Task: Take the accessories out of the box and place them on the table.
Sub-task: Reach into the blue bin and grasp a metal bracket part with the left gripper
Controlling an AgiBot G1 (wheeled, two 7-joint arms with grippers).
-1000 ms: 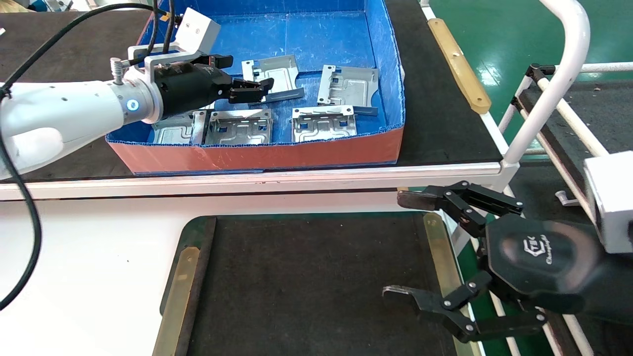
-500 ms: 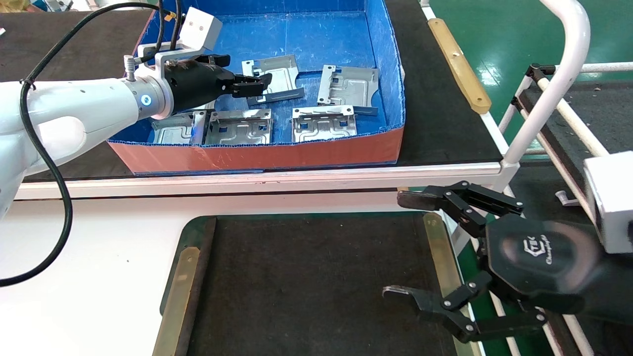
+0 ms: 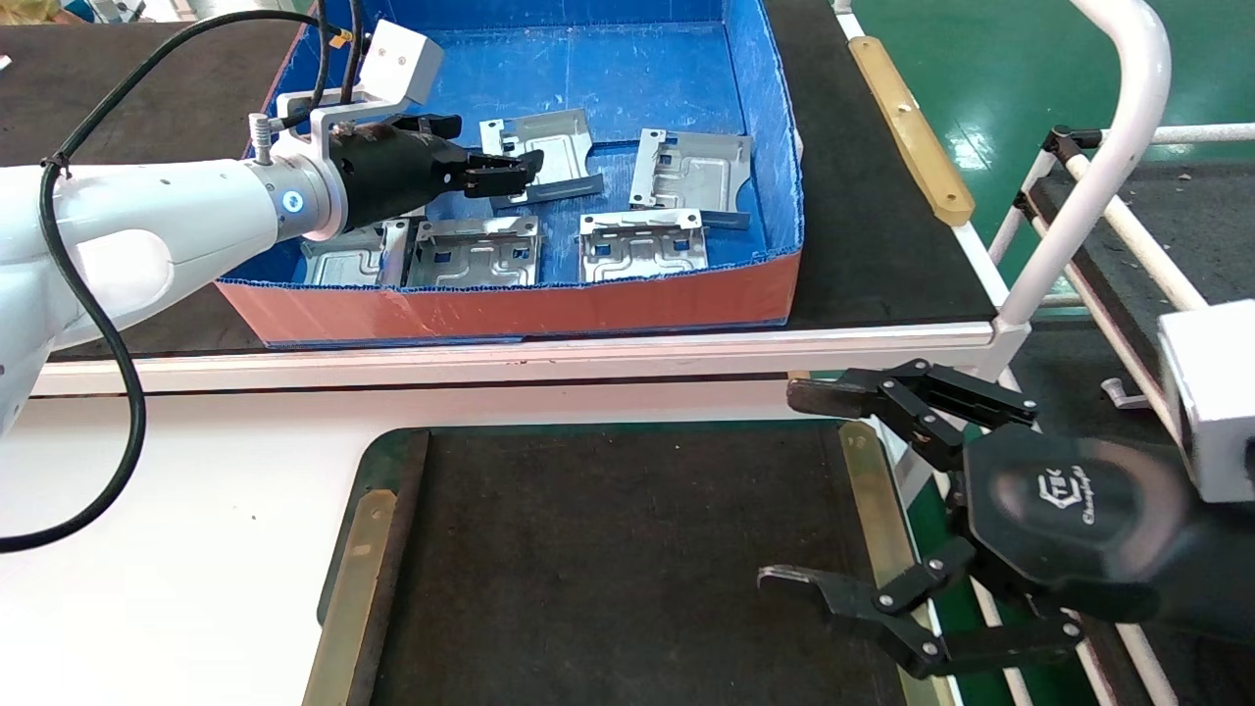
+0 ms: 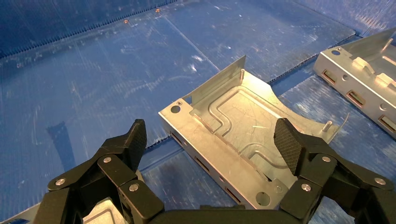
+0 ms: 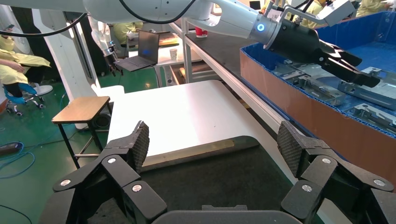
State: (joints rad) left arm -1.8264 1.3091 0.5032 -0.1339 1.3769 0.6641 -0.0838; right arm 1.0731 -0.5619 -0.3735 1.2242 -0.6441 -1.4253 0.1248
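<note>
Head view: left claw [image 3: 510, 169], spread wide, is hovering over the rear plate [image 3: 541, 147] inside the box [image 3: 510, 306]; next it needs lowering and pinching. Right claw [image 3: 819, 490], also spread, is idling beside the desk [image 3: 608, 559].

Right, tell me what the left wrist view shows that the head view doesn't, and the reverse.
Left wrist only: the left gripper open, its pads either side of one plate, not touching it.

Head only: five plates in the box, the bare black table, and the right gripper open at its right edge.

Both: that plate, the blue box floor, the neighbouring plate.
</note>
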